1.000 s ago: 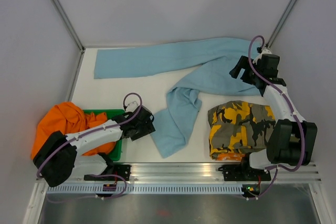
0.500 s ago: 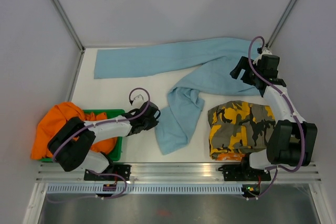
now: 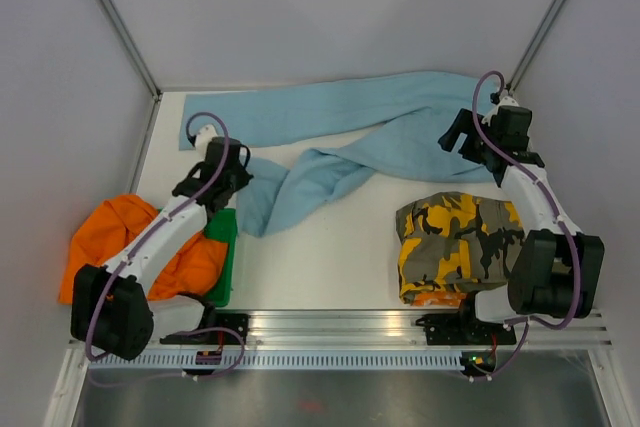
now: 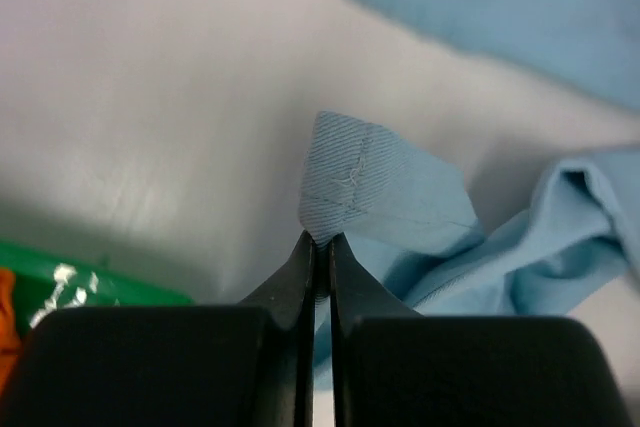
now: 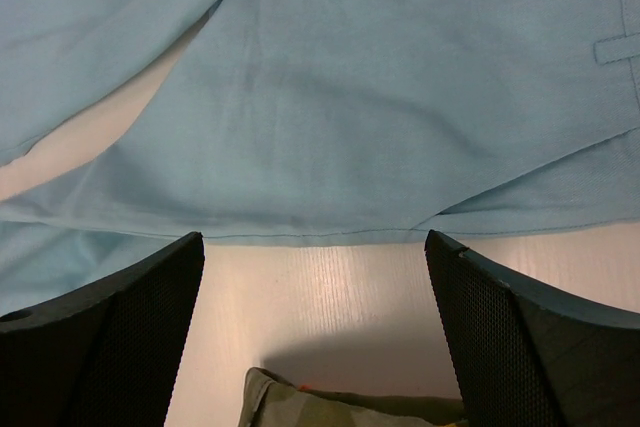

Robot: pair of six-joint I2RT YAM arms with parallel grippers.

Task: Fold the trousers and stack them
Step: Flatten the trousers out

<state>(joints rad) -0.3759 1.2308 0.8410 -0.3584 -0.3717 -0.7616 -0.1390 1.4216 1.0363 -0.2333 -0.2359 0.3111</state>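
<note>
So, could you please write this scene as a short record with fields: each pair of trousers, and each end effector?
blue trousers: unfolded, spread across the far side of the table
left end effector: shut on a hem corner of the blue trousers
right end effector: open, over the blue trousers' edge, holding nothing
camouflage trousers: folded, near right
orange trousers: bunched at near left, partly on the green tray
task state: blue trousers not yet folded
</note>
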